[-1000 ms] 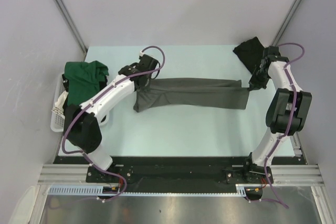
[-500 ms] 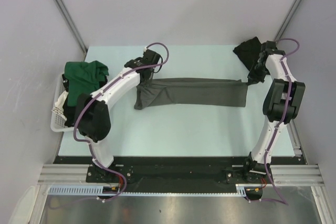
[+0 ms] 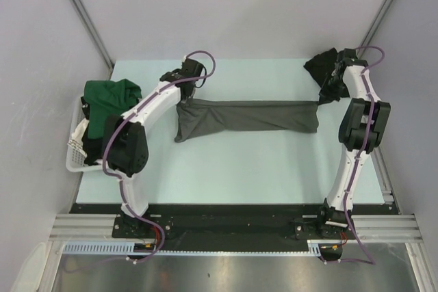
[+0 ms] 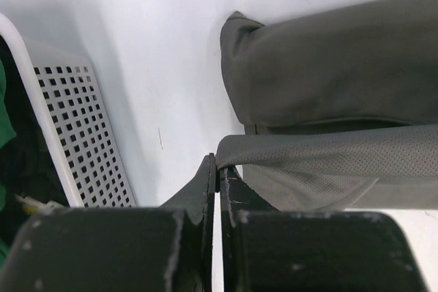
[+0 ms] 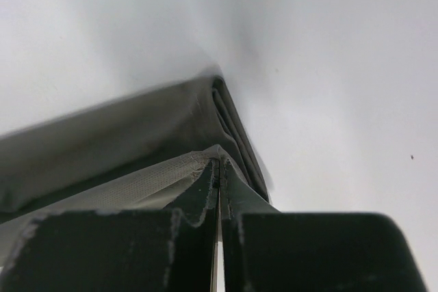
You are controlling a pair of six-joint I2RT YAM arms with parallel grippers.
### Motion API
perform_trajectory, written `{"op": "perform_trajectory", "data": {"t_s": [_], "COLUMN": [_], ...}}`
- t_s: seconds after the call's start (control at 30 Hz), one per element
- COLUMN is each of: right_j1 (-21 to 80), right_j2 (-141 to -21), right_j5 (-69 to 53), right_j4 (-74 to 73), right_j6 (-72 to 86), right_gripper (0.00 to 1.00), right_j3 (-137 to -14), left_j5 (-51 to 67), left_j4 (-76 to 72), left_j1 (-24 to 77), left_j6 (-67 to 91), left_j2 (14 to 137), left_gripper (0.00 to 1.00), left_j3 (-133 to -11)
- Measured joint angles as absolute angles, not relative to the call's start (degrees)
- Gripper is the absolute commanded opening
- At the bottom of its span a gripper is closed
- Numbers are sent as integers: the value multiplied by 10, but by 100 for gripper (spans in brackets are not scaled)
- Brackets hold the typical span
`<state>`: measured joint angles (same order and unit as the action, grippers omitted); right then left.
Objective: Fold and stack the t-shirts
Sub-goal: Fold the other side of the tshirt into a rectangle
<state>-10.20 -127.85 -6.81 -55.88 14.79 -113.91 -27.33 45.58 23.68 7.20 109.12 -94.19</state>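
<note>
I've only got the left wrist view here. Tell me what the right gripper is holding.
Observer: The right gripper is shut on the far end of the same charcoal t-shirt; its wrist view shows a cloth edge pinched between the fingers.
Operator: Describe how the shirt runs between the arms.
Observer: From above it stretches as one long folded band from the left gripper across to the right one.
Operator: Name any other shirt over on that side.
Observer: A black t-shirt lies bunched at the far right corner, just beyond the right gripper.
</note>
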Motion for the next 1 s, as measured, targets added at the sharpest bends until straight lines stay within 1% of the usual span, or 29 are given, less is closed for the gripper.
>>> {"op": "perform_trajectory", "data": {"t_s": [0.4, 0.87, 0.93, 0.97, 1.0], "right_j1": [-93, -75, -74, -74, -74], "right_j2": [-1349, -1394, -1396, -1398, -1401], "right_j5": [-77, -74, -73, -73, -72], "right_j4": [-571, -582, -582, -583, -582], "right_j6": [143, 130, 128, 128, 127], "right_gripper": [0, 0, 2, 5, 13], "right_j3": [-1227, -1318, -1323, -1326, -1328], "left_j5": [-278, -272, -270, -269, -268], "left_j4": [464, 478, 478, 478, 478], "left_j1": [225, 222, 221, 221, 221], "left_j6": [63, 59, 58, 57, 55], "left_j2": [1165, 1195, 1197, 1198, 1199], "left_gripper": [0, 0, 0, 0, 0], "left_j3": [-1008, -1017, -1017, -1017, -1017]}}
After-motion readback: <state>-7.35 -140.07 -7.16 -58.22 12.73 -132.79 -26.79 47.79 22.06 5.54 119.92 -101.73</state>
